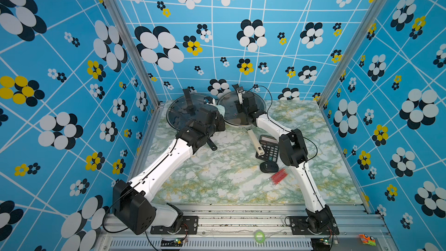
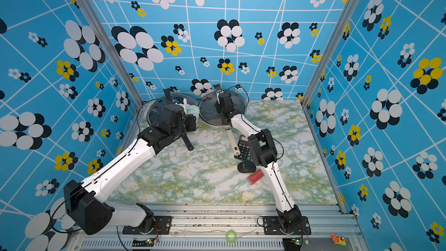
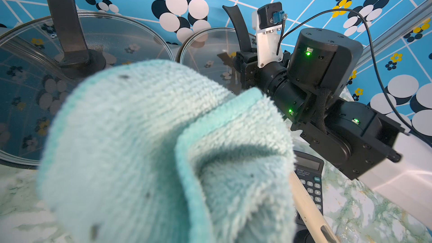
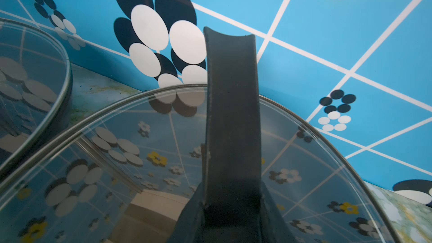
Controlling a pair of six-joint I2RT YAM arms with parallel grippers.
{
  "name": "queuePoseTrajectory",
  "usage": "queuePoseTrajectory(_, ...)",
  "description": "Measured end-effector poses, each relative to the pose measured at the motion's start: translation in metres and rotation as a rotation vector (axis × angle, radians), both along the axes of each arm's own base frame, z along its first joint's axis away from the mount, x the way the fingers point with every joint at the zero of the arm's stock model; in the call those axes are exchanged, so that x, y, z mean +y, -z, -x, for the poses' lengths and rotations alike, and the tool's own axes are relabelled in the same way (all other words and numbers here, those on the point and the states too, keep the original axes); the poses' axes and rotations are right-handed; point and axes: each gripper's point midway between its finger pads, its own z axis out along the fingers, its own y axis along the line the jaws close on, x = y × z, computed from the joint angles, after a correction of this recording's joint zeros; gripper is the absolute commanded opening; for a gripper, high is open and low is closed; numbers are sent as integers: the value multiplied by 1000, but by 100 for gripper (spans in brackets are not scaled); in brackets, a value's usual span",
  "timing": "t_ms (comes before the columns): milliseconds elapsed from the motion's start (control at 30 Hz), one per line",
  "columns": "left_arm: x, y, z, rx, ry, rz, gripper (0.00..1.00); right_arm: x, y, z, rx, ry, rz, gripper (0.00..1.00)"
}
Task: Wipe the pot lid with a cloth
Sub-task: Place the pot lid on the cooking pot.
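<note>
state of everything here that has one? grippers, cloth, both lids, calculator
left gripper: shut on the cloth
cloth: bunched in the left jaws
right gripper: shut on the lid handle
lid handle: upright, gripped at its base
lid on the cream-handled pan: held by that handle; lifted or not, cannot tell
lid on the black-handled pan: resting on its pan
calculator: flat, display blank

Near middle of the counter (image 1: 217, 184) lay open, far edge walled off by the pot lid (image 1: 228, 117) and a second lid (image 1: 176, 114) side by side, cream pan handle (image 1: 256, 143), calculator (image 1: 270, 150), black oval gadget (image 1: 269, 166) and red packet (image 1: 278, 176) crowded the right side.
</note>
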Motion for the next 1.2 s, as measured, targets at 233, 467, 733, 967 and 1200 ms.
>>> queuePoseTrajectory(233,0,0,0,2,-1,0,0,6,0,2,1,-14,-2,0)
queuePoseTrajectory(467,0,0,0,2,-1,-1,0,9,2,-3,-16,-17,15,0)
queuePoseTrajectory(733,2,4,3,22,0,-12,0,11,1,-12,-51,-6,6,0)
queuePoseTrajectory(967,2,2,4,26,2,-13,0,12,2,-12,-54,-6,5,30)
queuePoseTrajectory(1200,-4,2,5,34,34,3,0,16,-18,-8,-102,-14,-22,82)
